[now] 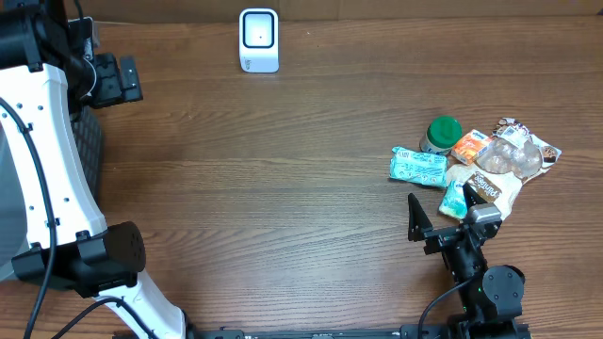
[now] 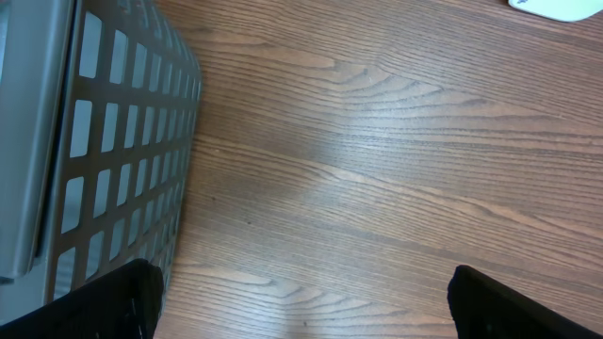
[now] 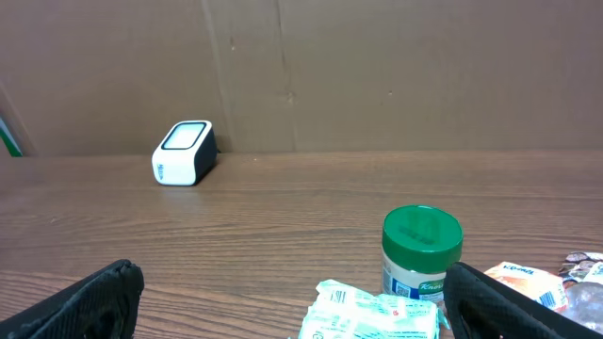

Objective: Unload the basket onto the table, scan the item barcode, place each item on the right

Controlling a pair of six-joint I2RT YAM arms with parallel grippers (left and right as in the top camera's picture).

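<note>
Overhead view: the white barcode scanner (image 1: 258,40) stands at the upper centre of the wooden table (image 1: 283,188), well apart from the goods. The items lie in a loose pile at the right edge of the frame: a green-lidded jar (image 1: 442,134), a teal packet (image 1: 418,166) just below it, an orange packet (image 1: 470,148) and a clear snack bag (image 1: 518,155) to the right.

The right gripper (image 1: 441,207), at lower right, sits just beside the pile with its jaws spread fully wide and nothing in its grasp. Its wrist view shows the teal packet and the jar ahead of the fingertips.

The left gripper (image 1: 127,80), at upper left, is likewise fully spread and empty, over bare wood beside a grey mesh basket (image 2: 122,141).
</note>
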